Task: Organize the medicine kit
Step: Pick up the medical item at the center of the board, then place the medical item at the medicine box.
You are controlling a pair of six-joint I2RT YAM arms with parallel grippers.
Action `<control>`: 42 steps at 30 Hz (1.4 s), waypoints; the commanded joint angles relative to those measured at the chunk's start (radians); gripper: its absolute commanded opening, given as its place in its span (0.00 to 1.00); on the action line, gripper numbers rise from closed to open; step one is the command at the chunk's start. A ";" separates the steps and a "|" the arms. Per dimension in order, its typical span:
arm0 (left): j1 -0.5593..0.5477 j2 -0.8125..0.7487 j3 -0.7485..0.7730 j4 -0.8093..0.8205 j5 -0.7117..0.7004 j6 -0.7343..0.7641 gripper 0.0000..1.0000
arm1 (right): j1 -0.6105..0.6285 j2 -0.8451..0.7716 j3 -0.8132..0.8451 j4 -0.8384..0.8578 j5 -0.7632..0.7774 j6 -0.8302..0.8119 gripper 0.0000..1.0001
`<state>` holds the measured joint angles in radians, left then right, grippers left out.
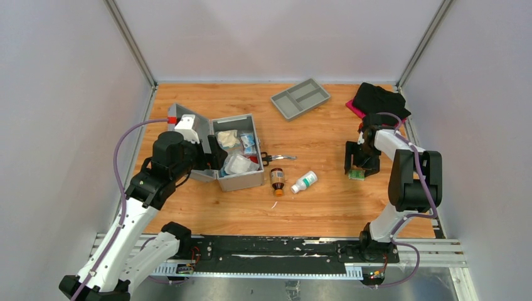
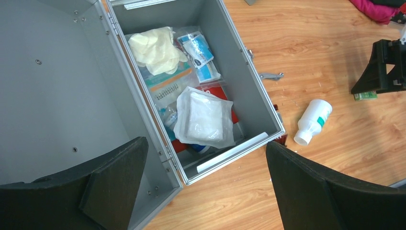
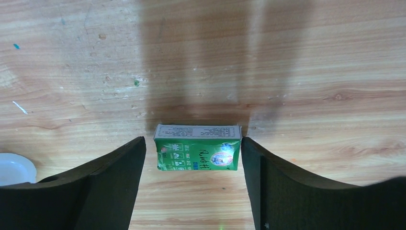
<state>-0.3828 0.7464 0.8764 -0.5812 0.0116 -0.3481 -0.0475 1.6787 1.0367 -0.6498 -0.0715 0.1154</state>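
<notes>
Right gripper (image 3: 193,143) spread, straddling green box (image 3: 197,154) — left gripper (image 2: 206,142) spread wide above open medicine case (image 2: 249,91)

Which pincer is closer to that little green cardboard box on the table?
Right. The right pincer straddles the small green cardboard box, a finger either side; the left pincer hovers over the open silver metal case, far from it.

Print on green box (image 3: 197,153) illegible
</notes>
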 commanded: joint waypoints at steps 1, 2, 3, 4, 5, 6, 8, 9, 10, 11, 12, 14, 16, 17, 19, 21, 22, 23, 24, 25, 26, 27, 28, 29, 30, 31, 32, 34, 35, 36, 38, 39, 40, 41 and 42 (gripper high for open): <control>0.001 -0.009 0.010 -0.002 0.002 0.014 1.00 | -0.015 -0.010 -0.019 -0.019 -0.027 0.005 0.77; 0.000 -0.010 0.011 -0.002 0.002 0.015 1.00 | -0.015 -0.009 -0.019 -0.019 -0.030 0.005 0.76; 0.001 -0.011 0.010 -0.003 0.002 0.015 1.00 | -0.015 -0.009 -0.019 -0.019 -0.033 0.005 0.72; 0.001 -0.012 0.011 -0.003 0.001 0.016 1.00 | -0.015 -0.010 -0.020 -0.020 -0.036 0.005 0.70; 0.001 -0.012 0.010 -0.003 0.001 0.015 1.00 | -0.015 -0.010 -0.018 -0.020 -0.040 0.004 0.68; 0.001 -0.012 0.010 -0.003 0.002 0.015 1.00 | -0.014 -0.012 -0.017 -0.020 -0.044 0.004 0.66; 0.001 -0.014 0.011 -0.005 0.001 0.015 1.00 | -0.014 -0.014 -0.013 -0.025 -0.052 0.003 0.60; 0.000 -0.015 0.012 -0.007 0.001 0.017 1.00 | -0.014 -0.014 -0.009 -0.029 -0.055 0.001 0.58; 0.001 -0.015 0.013 -0.009 -0.001 0.018 1.00 | -0.014 -0.014 -0.006 -0.033 -0.058 -0.001 0.55; 0.001 -0.017 0.013 -0.011 -0.002 0.019 1.00 | -0.012 -0.014 -0.003 -0.038 -0.059 -0.003 0.53; 0.001 -0.017 0.014 -0.012 -0.004 0.020 1.00 | -0.011 -0.014 0.001 -0.042 -0.057 -0.003 0.51; 0.001 -0.021 0.016 -0.015 -0.004 0.020 1.00 | -0.002 -0.019 0.011 -0.052 -0.047 -0.005 0.50; 0.001 -0.021 0.017 -0.018 -0.004 0.020 1.00 | 0.011 -0.026 0.022 -0.069 -0.033 -0.006 0.50; 0.001 -0.021 0.020 -0.019 -0.004 0.020 1.00 | 0.021 -0.030 0.033 -0.079 -0.025 -0.006 0.50; 0.001 -0.022 0.023 -0.023 -0.005 0.020 1.00 | 0.043 -0.040 0.063 -0.100 -0.018 -0.001 0.50; 0.001 -0.022 0.028 -0.025 -0.006 0.021 1.00 | 0.101 -0.048 0.099 -0.125 -0.016 0.007 0.50; 0.001 -0.022 0.029 -0.027 -0.007 0.020 1.00 | 0.128 -0.050 0.118 -0.132 -0.012 0.013 0.50; 0.001 -0.022 0.031 -0.028 -0.008 0.020 1.00 | 0.157 -0.051 0.142 -0.149 -0.007 0.023 0.50; 0.001 -0.022 0.033 -0.029 -0.008 0.020 1.00 | 0.187 -0.048 0.167 -0.160 0.000 0.029 0.50; 0.001 -0.023 0.034 -0.031 -0.010 0.020 1.00 | 0.223 -0.044 0.196 -0.171 0.006 0.040 0.50; 0.001 -0.024 0.038 -0.034 -0.010 0.020 1.00 | 0.256 -0.038 0.228 -0.184 0.013 0.049 0.50; 0.001 -0.023 0.040 -0.037 -0.010 0.021 1.00 | 0.295 -0.030 0.262 -0.191 0.017 0.055 0.50; 0.001 -0.024 0.043 -0.042 -0.010 0.021 1.00 | 0.334 -0.020 0.301 -0.205 0.019 0.067 0.50; 0.001 -0.027 0.046 -0.048 -0.010 0.023 1.00 | 0.374 -0.007 0.339 -0.213 0.022 0.074 0.50; 0.001 -0.030 0.048 -0.055 -0.010 0.022 1.00 | 0.416 0.009 0.383 -0.221 0.022 0.080 0.50; 0.001 -0.035 0.051 -0.059 -0.010 0.019 1.00 | 0.455 0.027 0.431 -0.230 0.021 0.082 0.50; 0.001 -0.041 0.052 -0.063 -0.010 0.017 1.00 | 0.499 0.046 0.481 -0.238 0.017 0.085 0.50; 0.001 -0.055 0.056 -0.071 -0.022 0.009 1.00 | 0.575 0.090 0.586 -0.254 0.005 0.093 0.50; 0.001 -0.061 0.057 -0.077 -0.041 0.004 1.00 | 0.610 0.112 0.660 -0.260 -0.010 0.096 0.50; 0.001 -0.068 0.057 -0.082 -0.049 -0.002 1.00 | 0.653 0.144 0.716 -0.263 -0.028 0.100 0.50; 0.001 -0.080 0.060 -0.093 -0.057 -0.012 1.00 | 0.713 0.189 0.815 -0.263 -0.073 0.106 0.50; 0.001 -0.085 0.060 -0.098 -0.057 -0.017 1.00 | 0.740 0.213 0.877 -0.258 -0.095 0.106 0.50; 0.001 -0.088 0.059 -0.102 -0.060 -0.020 1.00 | 0.767 0.236 0.904 -0.254 -0.116 0.103 0.50; 0.001 -0.090 0.061 -0.106 -0.064 -0.020 1.00 | 0.793 0.258 0.943 -0.247 -0.134 0.103 0.50; 0.000 -0.092 0.063 -0.112 -0.073 -0.020 1.00 | 0.822 0.291 0.988 -0.240 -0.155 0.103 0.51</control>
<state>-0.3828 0.6704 0.9092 -0.6590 -0.0307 -0.3557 0.6930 1.9118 1.9251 -0.8494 -0.1432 0.2035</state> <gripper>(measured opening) 0.999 0.579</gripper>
